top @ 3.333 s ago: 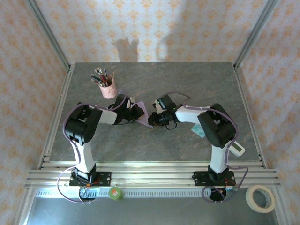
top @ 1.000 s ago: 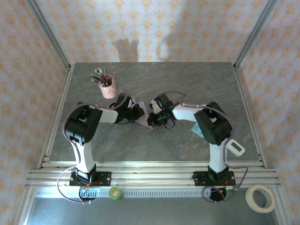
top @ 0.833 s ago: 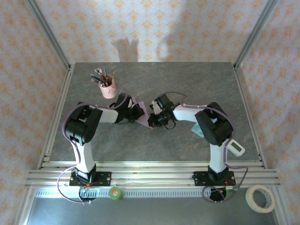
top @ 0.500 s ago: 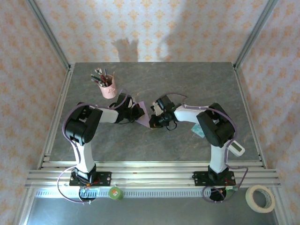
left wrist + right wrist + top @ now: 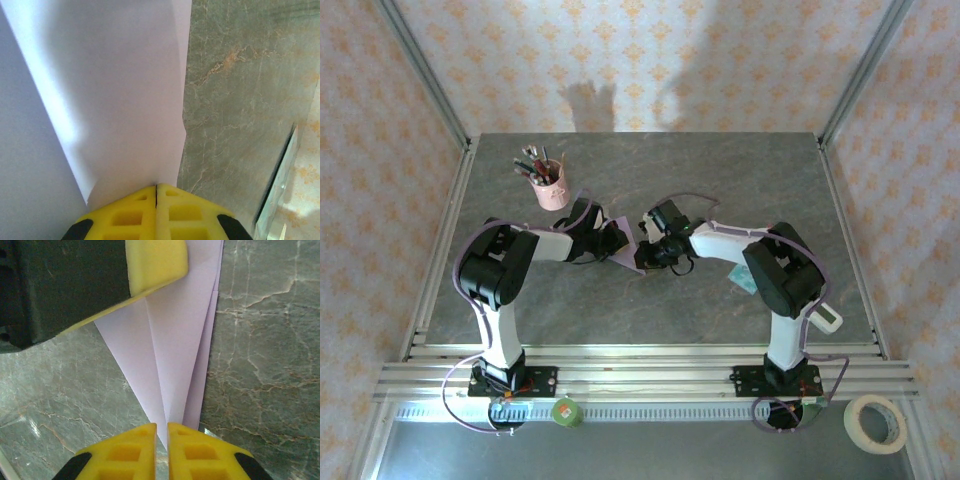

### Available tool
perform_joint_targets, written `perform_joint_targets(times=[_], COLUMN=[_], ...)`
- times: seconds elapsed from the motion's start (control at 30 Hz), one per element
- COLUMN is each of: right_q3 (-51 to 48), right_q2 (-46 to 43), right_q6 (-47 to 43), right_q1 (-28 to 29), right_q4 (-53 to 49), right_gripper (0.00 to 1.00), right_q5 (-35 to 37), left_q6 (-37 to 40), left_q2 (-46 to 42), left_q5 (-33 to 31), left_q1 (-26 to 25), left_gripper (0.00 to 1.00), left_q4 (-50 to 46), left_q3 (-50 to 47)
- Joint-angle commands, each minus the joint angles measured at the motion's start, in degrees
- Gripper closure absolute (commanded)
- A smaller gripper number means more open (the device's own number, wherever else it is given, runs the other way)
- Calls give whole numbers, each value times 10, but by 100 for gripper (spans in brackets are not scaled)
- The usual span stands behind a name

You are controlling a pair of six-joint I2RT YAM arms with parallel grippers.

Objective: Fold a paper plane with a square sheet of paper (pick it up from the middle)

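Observation:
The paper plane is a pale lilac, folded sheet tapering to a sharp tip, held low over the table's middle. My left gripper is shut on its wide end, with the yellow pads pressed together on the paper's edge. My right gripper is at the pointed end. In the right wrist view its jaws stand a narrow slit apart, with the paper's tip reaching into the gap. The left gripper's yellow finger shows at the top of that view.
A pink pen cup stands at the back left. A teal-and-white packet lies by the right arm, and a white device lies further right. A tape roll and a green object sit beyond the near rail.
The right wrist has shifted slightly right and then back left at the paper's tip. The left arm and the paper have stayed almost still.

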Motion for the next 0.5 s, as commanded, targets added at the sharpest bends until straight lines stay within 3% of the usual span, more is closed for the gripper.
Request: perform_joint_targets(times=[0.0,0.07,0.27,0.47], right_q3=[15,15,4,7], right_q2=[-1,-6,-27,-8], right_q6=[-2,0,2,-10], right_q1=[4,5,5,7], right_q4=[-17,-18,-19,-33], right_gripper=[86,85,68,66], right_q5=[18,36,87,63], left_q6=[12,12,13,11], left_q2=[53,51,50,49], left_q5=[-97,-99,-96,-94], left_q1=[5,5,5,5], left_gripper=[92,92,91,88], left_q4=[-128,-130,-131,-131], left_q3=[-22,-22,-19,-17])
